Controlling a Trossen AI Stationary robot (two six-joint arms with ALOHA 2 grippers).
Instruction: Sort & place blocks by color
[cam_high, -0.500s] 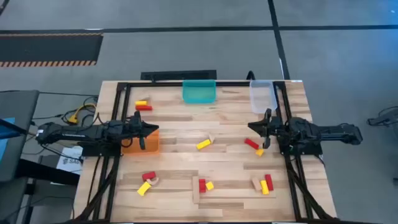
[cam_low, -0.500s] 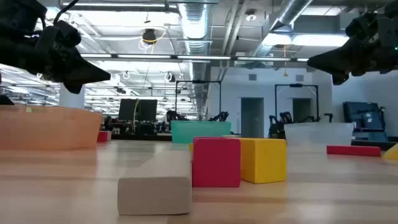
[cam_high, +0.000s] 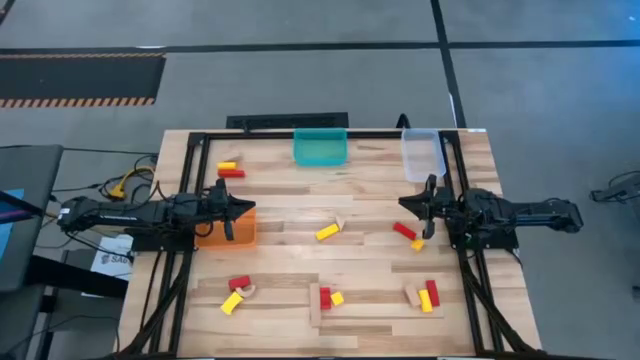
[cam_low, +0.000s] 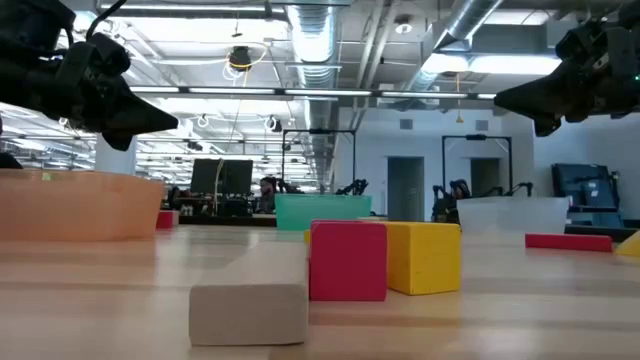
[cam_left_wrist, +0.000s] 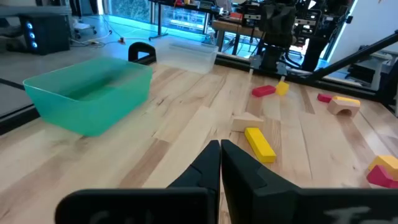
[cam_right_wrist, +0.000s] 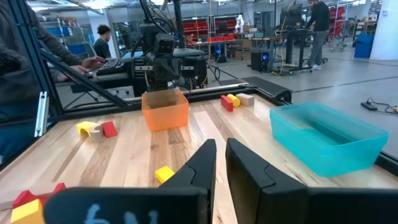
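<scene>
Red, yellow and pale wood blocks lie scattered flat on the table in small groups: a yellow bar (cam_high: 326, 232) near the middle, a red bar (cam_high: 404, 231) with a yellow piece to its right, and three clusters along the near edge (cam_high: 327, 298). One red-and-yellow pair (cam_high: 228, 169) lies at the far left. My left gripper (cam_high: 245, 208) hovers shut above the orange bin (cam_high: 225, 228), pointing right. My right gripper (cam_high: 403, 205) hovers slightly open beyond the red bar, pointing left. Neither holds anything.
A teal bin (cam_high: 320, 147) and a clear bin (cam_high: 422, 155) stand at the far edge, and the orange bin stands at mid-left. A black frame rims the table. Bare wood lies between the two grippers around the yellow bar (cam_left_wrist: 259, 144). People show in the room beyond.
</scene>
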